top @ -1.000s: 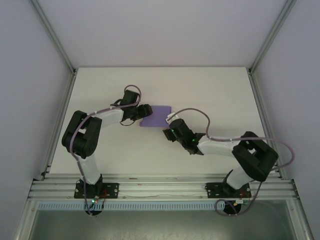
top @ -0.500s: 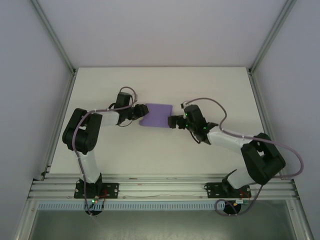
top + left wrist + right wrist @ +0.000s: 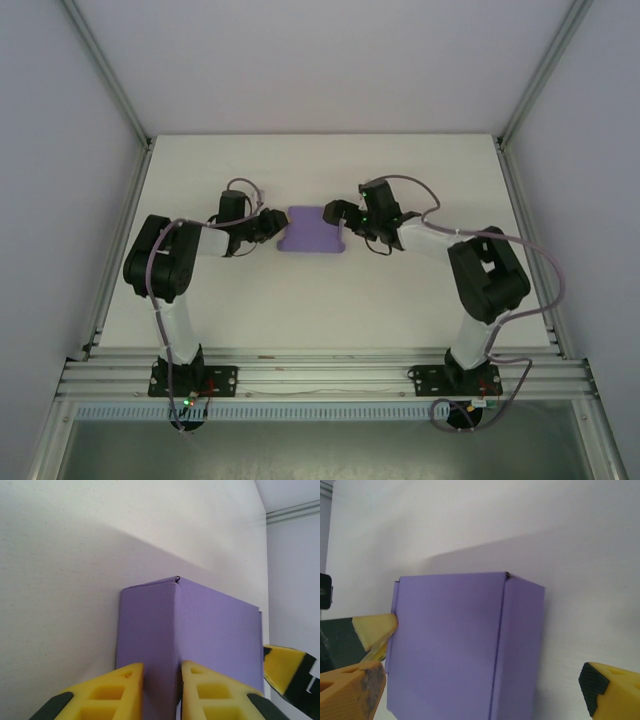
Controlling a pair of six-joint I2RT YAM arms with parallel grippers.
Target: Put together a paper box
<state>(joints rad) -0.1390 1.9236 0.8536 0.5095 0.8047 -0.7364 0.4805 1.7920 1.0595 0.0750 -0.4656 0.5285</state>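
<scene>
The paper box (image 3: 312, 231) is a small folded lavender box lying mid-table. My left gripper (image 3: 274, 224) is at its left end. In the left wrist view its yellow fingers (image 3: 120, 690) are partly open, one on each side of the fold between the box's darker and lighter walls. My right gripper (image 3: 338, 214) is at the box's right end, open wide. In the right wrist view the box (image 3: 455, 645) lies between the spread fingers (image 3: 350, 690) of that gripper (image 3: 480, 700). A left fingertip (image 3: 375, 630) touches the box's far edge.
The white table (image 3: 420, 180) has bare room behind and in front of the box. Aluminium frame rails (image 3: 300, 375) run along the near edge, and side rails (image 3: 525, 230) line the table.
The right gripper has swung from in front of the box up to its right end, fingers spread around it. The left gripper has slid a little leftward, still on the box.
</scene>
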